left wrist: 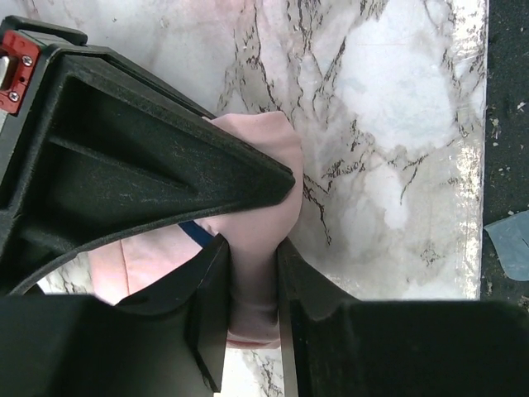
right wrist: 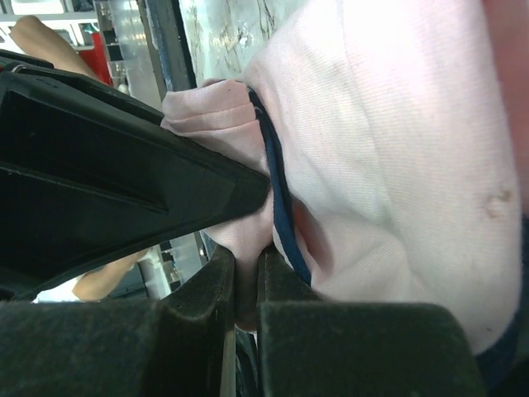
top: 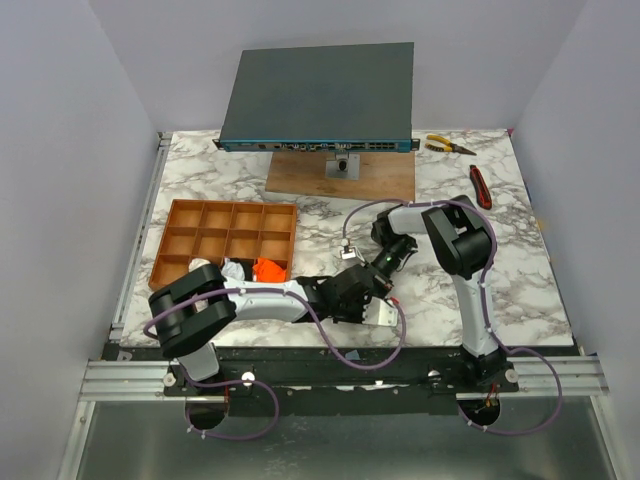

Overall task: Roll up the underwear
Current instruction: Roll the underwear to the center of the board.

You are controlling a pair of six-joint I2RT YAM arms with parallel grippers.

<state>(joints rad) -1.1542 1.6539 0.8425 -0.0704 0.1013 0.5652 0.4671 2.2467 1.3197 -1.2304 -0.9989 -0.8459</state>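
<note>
Your left claw (left wrist: 254,248) and right claw (right wrist: 254,222) are both pinching the soft, bunched-up pink underwear (right wrist: 397,149), dark-piped edge; glossy marbled tabletop (left wrist: 397,124) underneath.

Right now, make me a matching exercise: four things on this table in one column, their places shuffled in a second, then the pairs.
1 pink underwear
2 tray
3 orange garment
4 pliers

A far right of the table
B in a near tray compartment
C clamped by left gripper and right gripper
D left side of the table

Pairs: 1-C, 2-D, 3-B, 4-A
</note>
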